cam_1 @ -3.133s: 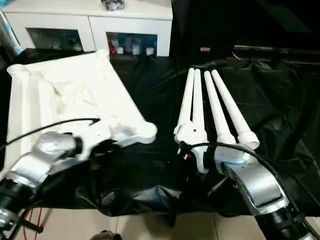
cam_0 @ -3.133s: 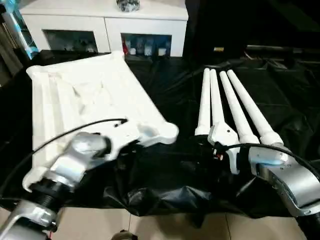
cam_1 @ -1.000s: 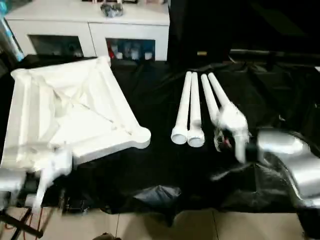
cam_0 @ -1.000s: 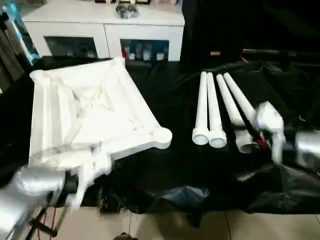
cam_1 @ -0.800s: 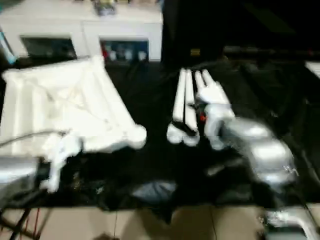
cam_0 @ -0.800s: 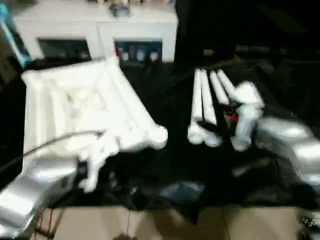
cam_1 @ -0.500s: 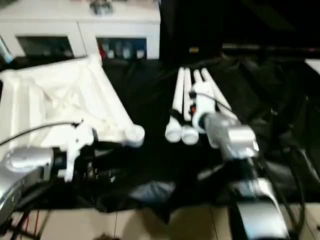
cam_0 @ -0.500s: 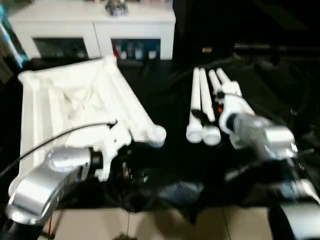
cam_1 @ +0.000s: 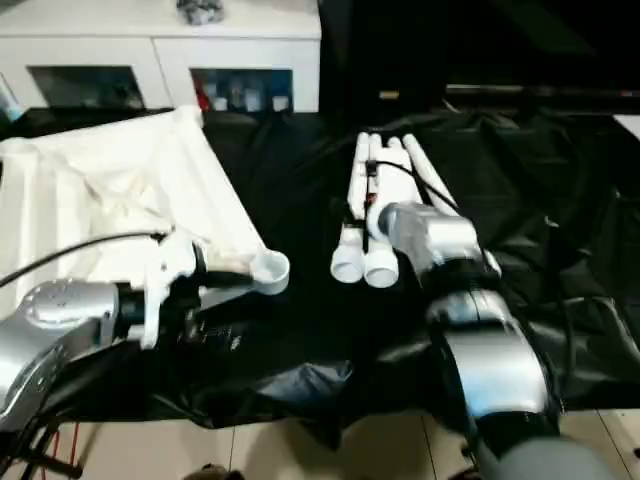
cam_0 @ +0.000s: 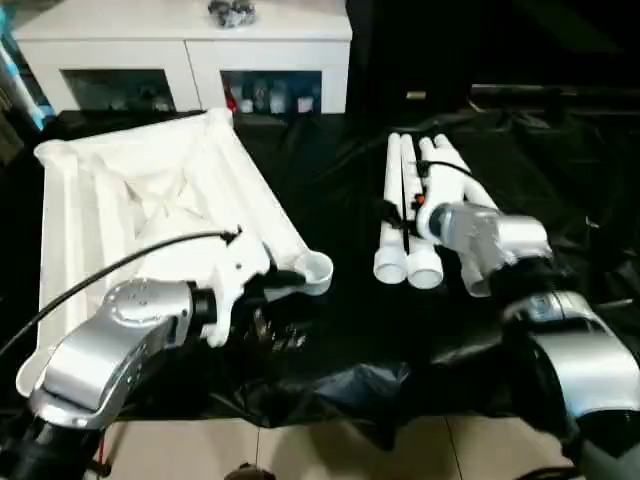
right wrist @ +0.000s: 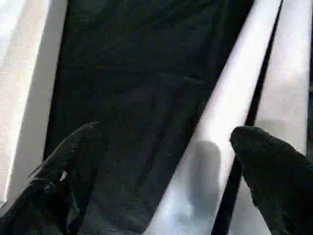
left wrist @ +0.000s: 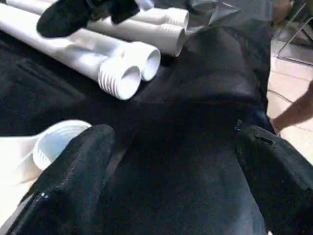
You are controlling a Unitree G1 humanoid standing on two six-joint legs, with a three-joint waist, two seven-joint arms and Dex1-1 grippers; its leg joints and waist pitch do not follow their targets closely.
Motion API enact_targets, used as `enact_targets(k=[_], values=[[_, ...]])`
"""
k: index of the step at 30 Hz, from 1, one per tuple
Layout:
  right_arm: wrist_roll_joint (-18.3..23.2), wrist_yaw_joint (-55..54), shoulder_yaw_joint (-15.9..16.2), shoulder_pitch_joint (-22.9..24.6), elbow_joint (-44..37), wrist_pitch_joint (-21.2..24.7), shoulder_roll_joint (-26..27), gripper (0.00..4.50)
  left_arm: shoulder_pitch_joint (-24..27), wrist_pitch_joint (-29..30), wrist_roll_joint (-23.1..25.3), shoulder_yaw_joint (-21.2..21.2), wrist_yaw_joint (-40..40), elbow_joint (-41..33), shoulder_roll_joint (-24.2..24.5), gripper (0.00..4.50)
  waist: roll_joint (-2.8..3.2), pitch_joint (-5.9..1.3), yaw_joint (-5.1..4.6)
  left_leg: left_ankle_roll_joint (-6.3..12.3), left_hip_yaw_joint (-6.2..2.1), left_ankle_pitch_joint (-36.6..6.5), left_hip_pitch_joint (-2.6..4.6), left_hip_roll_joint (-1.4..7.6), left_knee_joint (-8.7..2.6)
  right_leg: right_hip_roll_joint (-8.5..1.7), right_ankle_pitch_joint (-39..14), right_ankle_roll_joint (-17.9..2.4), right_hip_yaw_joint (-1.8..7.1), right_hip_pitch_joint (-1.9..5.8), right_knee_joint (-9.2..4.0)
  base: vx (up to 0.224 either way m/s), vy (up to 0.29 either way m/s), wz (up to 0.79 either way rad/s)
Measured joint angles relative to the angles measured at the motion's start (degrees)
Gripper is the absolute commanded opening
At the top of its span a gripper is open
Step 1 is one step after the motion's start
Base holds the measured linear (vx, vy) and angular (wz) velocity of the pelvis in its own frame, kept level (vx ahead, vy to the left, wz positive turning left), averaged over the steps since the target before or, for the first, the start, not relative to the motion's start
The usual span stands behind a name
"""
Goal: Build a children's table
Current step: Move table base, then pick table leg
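You have no readable text here, no label, brand, number or sign on any surface you can see; nothing legible for you to note

Head stereo pair looks down over the black-draped work table [cam_0: 340,330] (near edge); both wrist cameras sit close, sharing the white legs [left wrist: 115,73] with it
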Motion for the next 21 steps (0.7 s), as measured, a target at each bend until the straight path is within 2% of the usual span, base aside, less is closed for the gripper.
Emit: enact_targets(k=[11, 21], values=[[-2.47, -2.95, -0.1, -2.51, 10.5, -4.82, 2.2, 4.5, 0.71, 1.12, -0.25, 1.02, 1.96, -0.45, 0.14, 4.41, -0.05, 0.02, 0.09, 0.0, 0.02, 0.0, -0.04, 0.02, 0.0, 0.0, 0.0, 0.0, 0.0, -0.05, 0.01, 0.0, 0.0, 0.0], [-2.94, -3.04, -1.05, -2.68, 14.22, -5.27, 2.93, 4.5, 2.34, 3.54, -1.85, 1.5, 2.0, -3.26, 2.13, 4.41, -0.1, 0.01, 0.54, 0.0, 0.02, 0.0, -0.03, 0.02, 0.0, 0.0, 0.0, 0.0, -0.01, -0.06, 0.04, 0.0, 0.0, 0.0]])
